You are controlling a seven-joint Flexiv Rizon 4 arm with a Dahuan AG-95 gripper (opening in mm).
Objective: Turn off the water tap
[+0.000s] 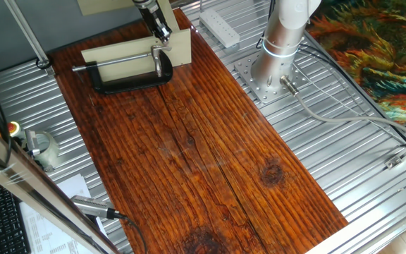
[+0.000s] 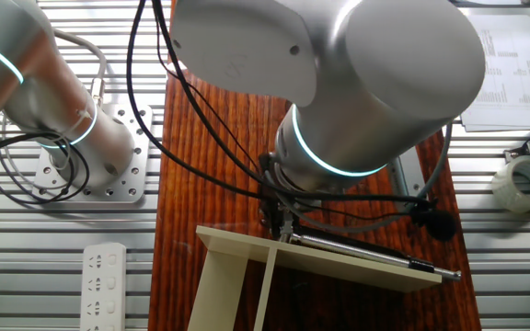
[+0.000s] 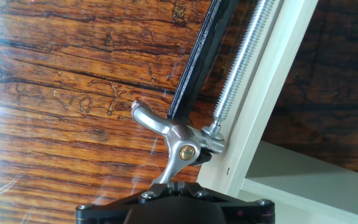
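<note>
The water tap (image 3: 178, 144) is a small chrome lever with a brass screw at its hub, next to a threaded silver rod (image 3: 242, 62). It sits at the cream block (image 3: 272, 87) beside the black C-clamp bar (image 3: 199, 56). My gripper (image 3: 165, 185) is shut on the lever's lower arm; the other arm curves up to the left. In one fixed view the gripper (image 1: 162, 32) stands over the tap (image 1: 158, 51), the cream block (image 1: 129, 53) and the black C-clamp (image 1: 134, 82) at the board's far end. In the other fixed view the arm hides most of the gripper (image 2: 280, 225); the rod (image 2: 371, 254) shows.
The wooden board (image 1: 203, 162) lies on a ribbed metal table. A white power strip (image 1: 219, 27) and the silver robot-base column (image 1: 282, 42) stand to the right of the block. A tape roll (image 1: 44, 147) and papers (image 2: 502, 78) lie off the board.
</note>
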